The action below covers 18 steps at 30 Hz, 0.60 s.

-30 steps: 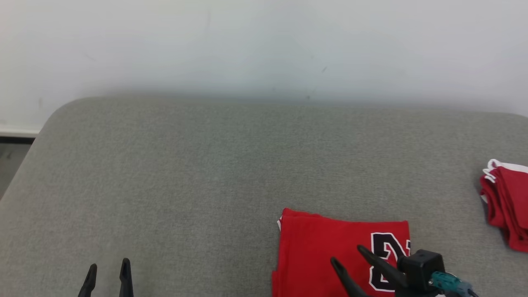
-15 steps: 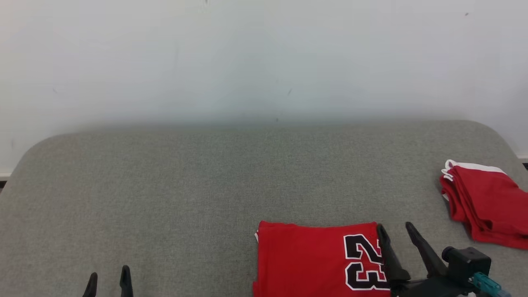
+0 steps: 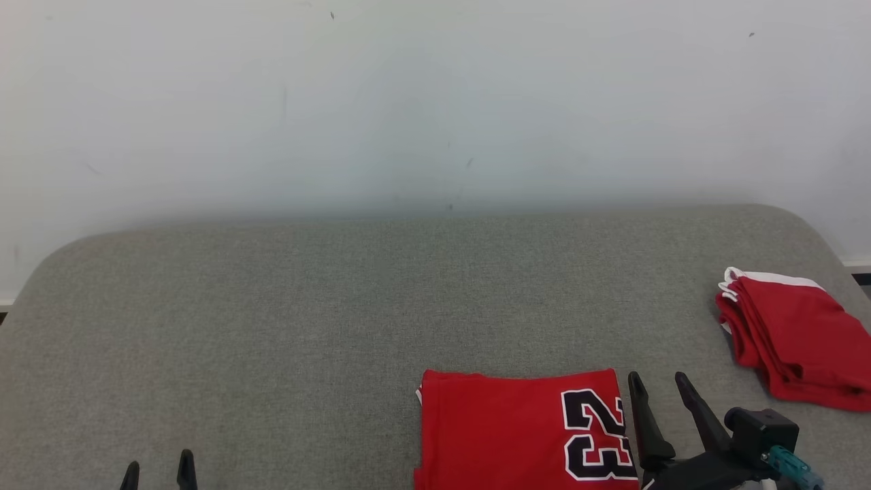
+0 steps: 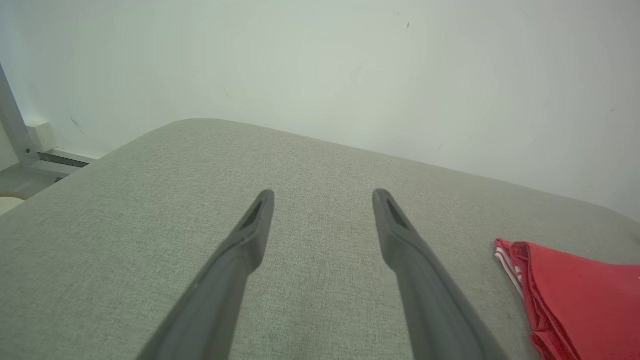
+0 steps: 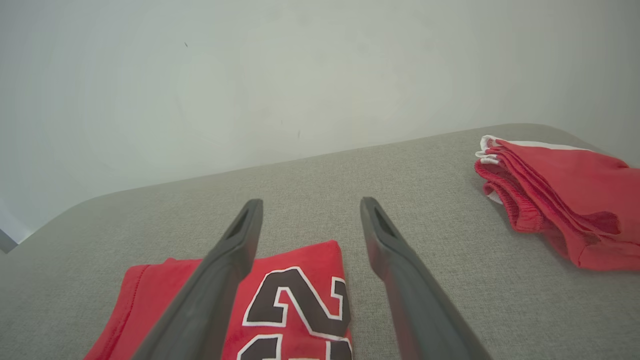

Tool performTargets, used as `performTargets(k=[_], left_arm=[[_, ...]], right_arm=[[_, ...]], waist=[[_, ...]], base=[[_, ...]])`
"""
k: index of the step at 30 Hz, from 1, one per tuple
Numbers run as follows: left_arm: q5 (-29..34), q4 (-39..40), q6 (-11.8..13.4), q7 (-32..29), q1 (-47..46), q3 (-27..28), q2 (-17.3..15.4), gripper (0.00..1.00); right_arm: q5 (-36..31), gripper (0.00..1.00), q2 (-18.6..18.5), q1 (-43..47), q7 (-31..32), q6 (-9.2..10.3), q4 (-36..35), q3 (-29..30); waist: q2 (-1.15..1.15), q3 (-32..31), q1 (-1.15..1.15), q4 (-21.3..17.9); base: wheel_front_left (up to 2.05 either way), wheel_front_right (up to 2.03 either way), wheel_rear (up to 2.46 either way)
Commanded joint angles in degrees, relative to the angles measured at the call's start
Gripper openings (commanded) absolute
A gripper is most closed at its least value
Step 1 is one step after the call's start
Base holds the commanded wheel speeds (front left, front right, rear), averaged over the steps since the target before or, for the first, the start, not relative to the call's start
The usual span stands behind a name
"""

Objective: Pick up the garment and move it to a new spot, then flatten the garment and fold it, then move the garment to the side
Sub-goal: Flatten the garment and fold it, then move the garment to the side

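The garment (image 3: 510, 435) is red with a black "23" outlined in white. It lies folded flat on the grey cushioned surface (image 3: 306, 320), near the front and right of centre. My right gripper (image 3: 656, 378) is open and holds nothing, its fingers pointing away from me just off the garment's right edge. In the right wrist view the garment (image 5: 305, 265) lies under and left of the open right gripper (image 5: 310, 202). My left gripper (image 3: 156, 463) is open and holds nothing at the lower left. From the left wrist, the left gripper (image 4: 322, 195) hovers over bare fabric, with the garment's edge (image 4: 585, 295) to its right.
A second red garment with white trim (image 3: 789, 340) lies folded in a pile near the surface's right end, also seen from the right wrist (image 5: 560, 200). A white wall (image 3: 435, 102) runs directly behind the surface. The surface's rounded back corners drop off at both ends.
The head camera has swung right and up. My right gripper has left its place over the garment's number and now stands beside its right edge, fingers pointing straight away. The garment lies still.
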<state>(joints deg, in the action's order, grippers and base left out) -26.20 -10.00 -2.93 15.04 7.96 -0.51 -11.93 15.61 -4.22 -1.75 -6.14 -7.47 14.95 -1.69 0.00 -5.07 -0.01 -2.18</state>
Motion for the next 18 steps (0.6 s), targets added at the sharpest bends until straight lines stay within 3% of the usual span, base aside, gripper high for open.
performTargets(k=[1, 18], left_arm=[[0.7, 0.0, -0.1, 0.1, 0.0, 0.3, 0.1, 1.00], [4.3, -0.7, -3.0, 0.1, -0.8, 2.7, 2.8, 1.00]], right_arm=[[0.2, 1.00, 0.0, -0.5, -0.4, -0.05, 0.3, -0.1], [-0.6, 1.00, -0.2, -1.6, 1.5, -0.05, 1.5, -1.5]], waist=[[0.00, 0.1, 0.01, 0.0], [0.00, 1.9, 0.01, 0.6]], base=[[0.00, 0.00, 0.00], [0.00, 0.00, 0.00]])
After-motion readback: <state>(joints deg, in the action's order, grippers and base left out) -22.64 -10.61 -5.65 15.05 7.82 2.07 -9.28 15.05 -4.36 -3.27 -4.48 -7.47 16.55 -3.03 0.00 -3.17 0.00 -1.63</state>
